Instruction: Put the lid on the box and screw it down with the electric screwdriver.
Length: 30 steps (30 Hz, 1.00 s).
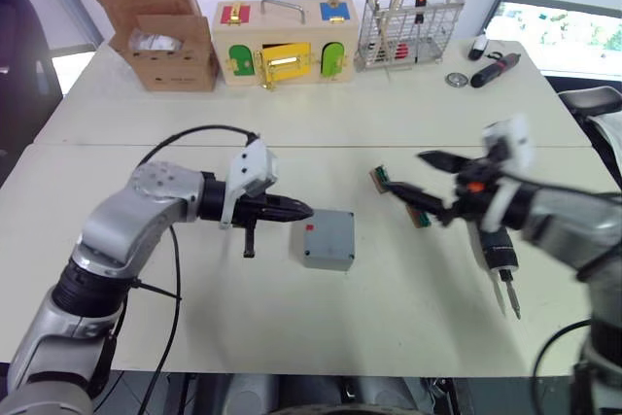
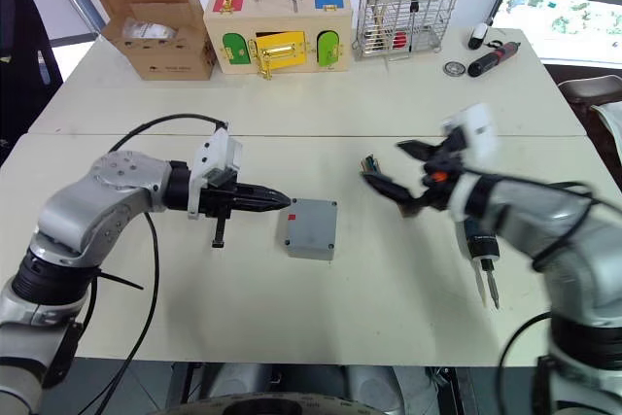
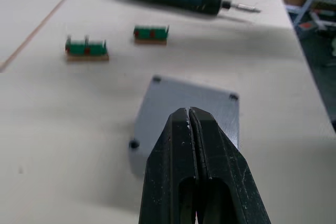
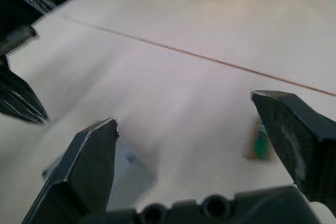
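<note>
The grey box (image 1: 328, 240) sits mid-table with the lid (image 3: 181, 100) lying flat on top, its corner screw holes showing. My left gripper (image 1: 294, 209) is shut and empty, its tips (image 3: 189, 113) just above the lid's left edge. The electric screwdriver (image 1: 500, 258) lies on the table to the right, bit toward the front edge. My right gripper (image 1: 412, 174) hangs open and empty above the table, between the box and the screwdriver. In the right wrist view its spread fingers (image 4: 90, 161) frame mostly bare table, the blurred box (image 4: 128, 174) partly behind the left one.
Two small green terminal blocks (image 1: 380, 178) (image 1: 420, 216) lie under the right gripper. Along the back stand a cardboard box (image 1: 165, 41), a wooden latch box (image 1: 284, 46) and a wire basket (image 1: 406, 26). A dark maroon tool (image 1: 496, 69) lies at the back right.
</note>
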Each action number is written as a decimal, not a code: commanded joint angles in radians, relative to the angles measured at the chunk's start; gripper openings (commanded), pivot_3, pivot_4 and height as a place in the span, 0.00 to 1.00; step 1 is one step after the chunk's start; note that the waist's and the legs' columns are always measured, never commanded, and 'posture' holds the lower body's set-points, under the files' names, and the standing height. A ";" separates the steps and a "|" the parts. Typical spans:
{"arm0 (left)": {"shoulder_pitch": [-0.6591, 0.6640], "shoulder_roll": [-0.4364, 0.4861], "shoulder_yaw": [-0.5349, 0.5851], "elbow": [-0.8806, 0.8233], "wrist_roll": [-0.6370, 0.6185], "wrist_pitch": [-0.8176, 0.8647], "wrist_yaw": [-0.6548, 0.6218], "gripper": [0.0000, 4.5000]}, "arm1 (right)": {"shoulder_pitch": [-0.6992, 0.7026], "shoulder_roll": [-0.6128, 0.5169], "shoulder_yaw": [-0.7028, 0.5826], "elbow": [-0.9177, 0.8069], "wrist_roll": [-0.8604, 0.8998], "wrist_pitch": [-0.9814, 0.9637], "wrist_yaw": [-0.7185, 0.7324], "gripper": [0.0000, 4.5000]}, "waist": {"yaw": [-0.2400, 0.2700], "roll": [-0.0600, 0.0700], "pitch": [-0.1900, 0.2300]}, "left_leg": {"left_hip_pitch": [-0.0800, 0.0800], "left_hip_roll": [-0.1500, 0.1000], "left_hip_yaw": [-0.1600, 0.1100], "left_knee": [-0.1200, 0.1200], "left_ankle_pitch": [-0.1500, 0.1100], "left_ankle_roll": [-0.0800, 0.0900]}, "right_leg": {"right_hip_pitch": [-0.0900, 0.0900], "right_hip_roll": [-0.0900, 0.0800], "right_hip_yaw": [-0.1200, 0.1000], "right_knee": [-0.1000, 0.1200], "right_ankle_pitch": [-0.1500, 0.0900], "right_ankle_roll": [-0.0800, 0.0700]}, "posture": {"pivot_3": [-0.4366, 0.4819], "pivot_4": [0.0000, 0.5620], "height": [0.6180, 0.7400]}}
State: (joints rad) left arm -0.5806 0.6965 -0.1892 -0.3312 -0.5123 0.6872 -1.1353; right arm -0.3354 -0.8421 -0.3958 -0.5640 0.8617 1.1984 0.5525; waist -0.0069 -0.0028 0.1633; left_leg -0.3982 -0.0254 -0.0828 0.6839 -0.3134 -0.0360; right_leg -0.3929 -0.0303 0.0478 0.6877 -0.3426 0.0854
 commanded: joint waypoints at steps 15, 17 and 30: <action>0.043 -0.100 -0.156 -0.113 0.062 -0.162 -0.051 0.00 | 0.185 -0.485 -0.048 0.419 0.198 0.416 -0.011 0.99 | -0.002 0.000 0.000 | 0.004 0.001 0.005 0.000 -0.002 0.003 | 0.004 0.001 0.004 -0.001 0.000 0.000 | 0.48 0.27 1.00; 0.049 -0.108 -0.159 -0.117 0.063 -0.158 -0.035 0.00 | 0.154 -0.459 0.012 0.442 0.216 0.416 -0.054 0.99 | -0.004 0.000 0.000 | 0.005 0.002 0.005 0.000 -0.002 0.003 | 0.004 0.002 0.004 -0.001 0.000 0.000 | 0.48 0.27 1.00; 0.097 -0.109 -0.158 -0.171 0.067 -0.117 0.050 0.00 | -0.091 -0.449 0.362 0.590 0.233 0.416 -0.102 0.99 | -0.002 0.000 0.000 | 0.004 0.001 0.004 0.000 -0.002 0.003 | 0.003 0.001 0.004 -0.002 0.000 0.000 | 0.48 0.27 1.00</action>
State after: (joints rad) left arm -0.4802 0.5967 -0.3640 -0.4564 -0.4336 0.5634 -1.1056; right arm -0.3944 -1.2820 -0.0612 0.0116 1.1021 1.6088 0.4412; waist -0.0085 -0.0029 0.1633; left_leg -0.3939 -0.0240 -0.0784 0.6837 -0.3152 -0.0327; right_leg -0.3896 -0.0291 0.0516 0.6860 -0.3426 0.0855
